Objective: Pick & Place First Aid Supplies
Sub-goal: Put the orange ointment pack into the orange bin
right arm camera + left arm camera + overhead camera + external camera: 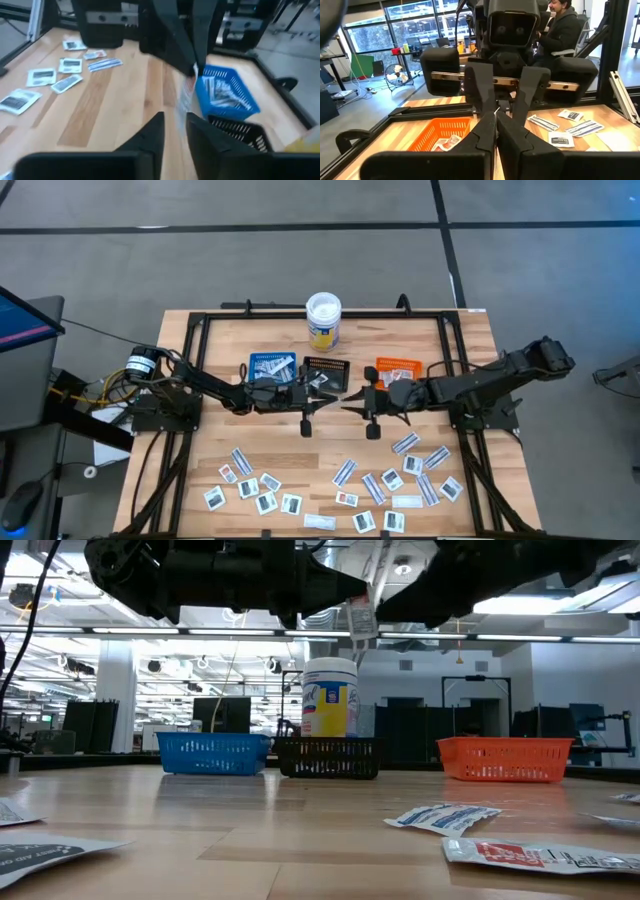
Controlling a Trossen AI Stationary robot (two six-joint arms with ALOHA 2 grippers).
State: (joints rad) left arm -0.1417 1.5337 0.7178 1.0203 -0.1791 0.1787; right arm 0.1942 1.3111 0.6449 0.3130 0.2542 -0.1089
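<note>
**Packet hanging between the two grippers above the black tray**

We see one narrow packet (pixel 361 618) hanging upright in mid-air, long axis vertical, its lower end pointing down at the table (pixel 330 442), above the black tray (pixel 326 370). In the right wrist view it dangles from the left gripper's (pixel 192 64) fingertips, slightly tilted.

The blue tray (pixel 271 366) sits beside the black one on one side and the orange tray (pixel 397 368) on the other; the white-lidded tub (pixel 323 319) stands behind them. Loose packets (pixel 372 480) lie scattered on the near half of the table, well apart from the trays.

Our left gripper is clenched on the packet's top edge. Our right gripper (pixel 174 131) faces it closely, fingers parted by a narrow gap, grasping nothing, the packet just beyond its tips.
</note>
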